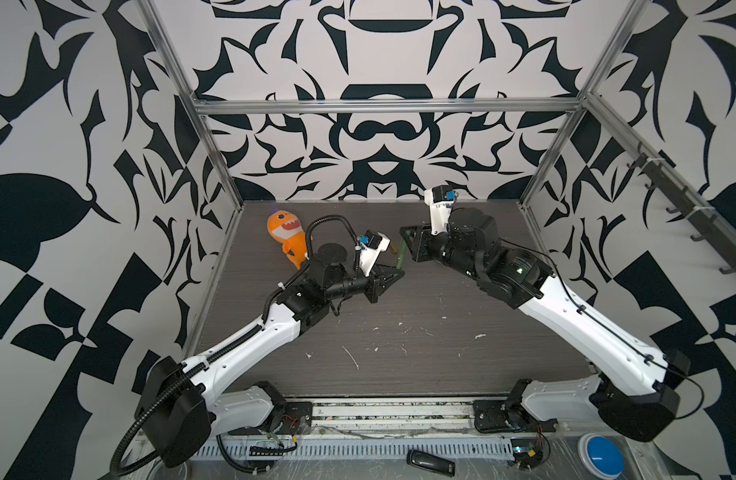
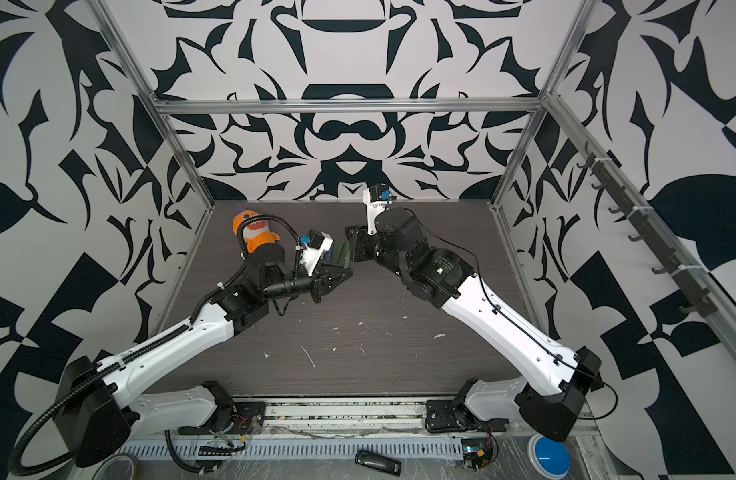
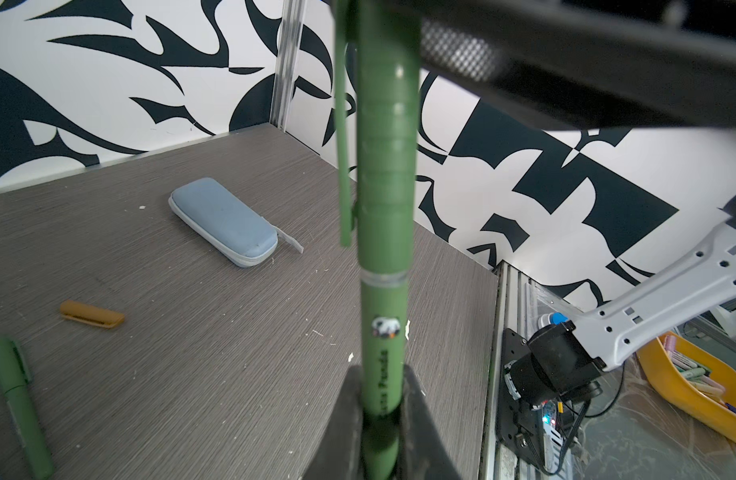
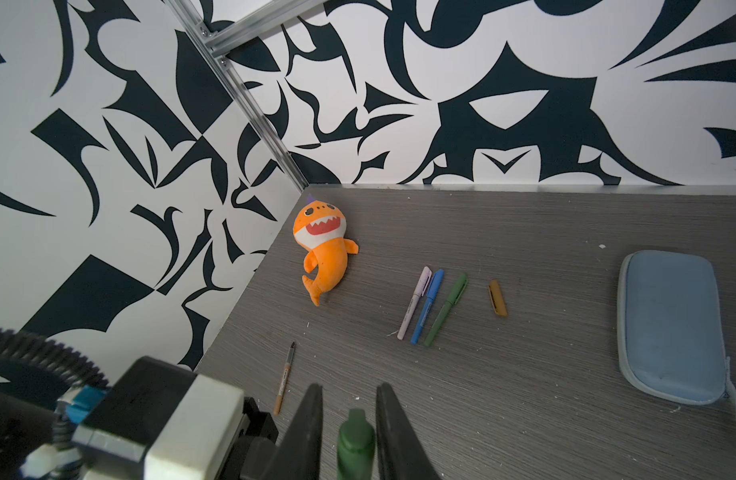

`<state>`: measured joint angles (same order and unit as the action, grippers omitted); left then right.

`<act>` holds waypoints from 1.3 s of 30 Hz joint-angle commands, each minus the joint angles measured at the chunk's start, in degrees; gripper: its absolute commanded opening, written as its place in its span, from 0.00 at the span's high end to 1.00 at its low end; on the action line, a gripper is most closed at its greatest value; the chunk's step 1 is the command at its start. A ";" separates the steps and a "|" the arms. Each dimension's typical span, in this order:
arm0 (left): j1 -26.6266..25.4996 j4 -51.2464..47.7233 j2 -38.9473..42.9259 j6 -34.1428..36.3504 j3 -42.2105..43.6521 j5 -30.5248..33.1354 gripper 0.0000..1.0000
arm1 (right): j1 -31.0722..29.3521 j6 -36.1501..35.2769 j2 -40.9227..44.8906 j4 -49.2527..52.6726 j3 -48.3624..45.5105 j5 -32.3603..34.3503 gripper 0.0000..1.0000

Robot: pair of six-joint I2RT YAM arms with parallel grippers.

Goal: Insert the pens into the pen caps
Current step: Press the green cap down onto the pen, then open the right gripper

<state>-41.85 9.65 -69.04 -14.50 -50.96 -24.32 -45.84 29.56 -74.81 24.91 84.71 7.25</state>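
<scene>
Green pen (image 3: pixel 380 353) is sitting clamped in your left gripper (image 3: pixel 380 386), raised toward twelve o'clock of the table (image 1: pixel 399 365). Green cap (image 3: pixel 383 166), at one o'clock from that gripper, is appearing fully seated. Your right gripper (image 4: pixel 349 390) is flanking it, and you cannot tell whether it is gripping. Next move, judged: free the cap and lay the pen down.

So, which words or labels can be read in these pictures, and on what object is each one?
"Panda": on the barrel of the green pen held by the left gripper; the word before it is blurred.
Print on the orange-brown pen and the white-pink pen: too small to read.
</scene>
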 commanded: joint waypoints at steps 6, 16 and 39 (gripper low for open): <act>0.18 2.01 1.96 0.66 0.86 -0.18 1.00 | 0.59 0.56 -0.33 -0.99 0.82 -3.21 0.96; 0.16 14.15 4.76 -4.05 6.94 8.89 1.00 | 0.57 1.65 2.51 -3.31 -8.56 -9.62 1.00; 1.81 17.67 -0.11 -2.86 -9.70 12.78 1.00 | -1.62 6.42 8.18 -8.65 -28.43 -13.66 1.00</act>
<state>-42.52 8.10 -69.84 -14.72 -52.36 -20.34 -44.58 33.98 -65.52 -1.48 61.69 4.21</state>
